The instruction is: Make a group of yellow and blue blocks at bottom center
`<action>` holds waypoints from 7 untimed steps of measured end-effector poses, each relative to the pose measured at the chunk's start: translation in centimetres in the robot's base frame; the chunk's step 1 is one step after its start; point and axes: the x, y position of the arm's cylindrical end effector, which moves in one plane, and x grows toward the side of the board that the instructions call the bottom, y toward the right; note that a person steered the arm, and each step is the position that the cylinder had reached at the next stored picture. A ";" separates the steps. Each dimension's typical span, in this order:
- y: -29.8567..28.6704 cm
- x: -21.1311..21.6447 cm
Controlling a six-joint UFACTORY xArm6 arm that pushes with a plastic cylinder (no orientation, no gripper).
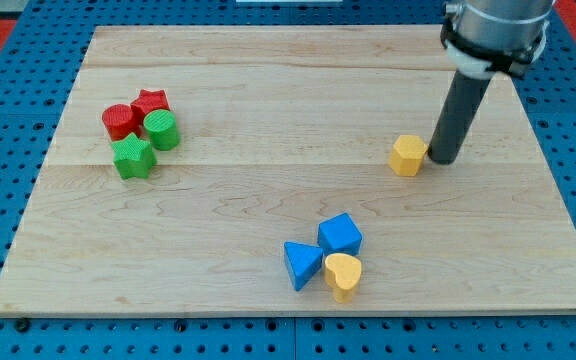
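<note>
A yellow hexagon block lies at the view's right of centre. My tip stands just to its right, close to or touching it. Near the bottom centre a blue cube, a blue triangle block and a yellow heart block sit clustered together, touching one another.
At the view's upper left a red cylinder, a red star block, a green cylinder and a green star block form a tight cluster. The wooden board lies on a blue pegboard surface.
</note>
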 end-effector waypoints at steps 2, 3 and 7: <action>-5.6 -5.1; -10.7 -5.3; -23.8 -0.1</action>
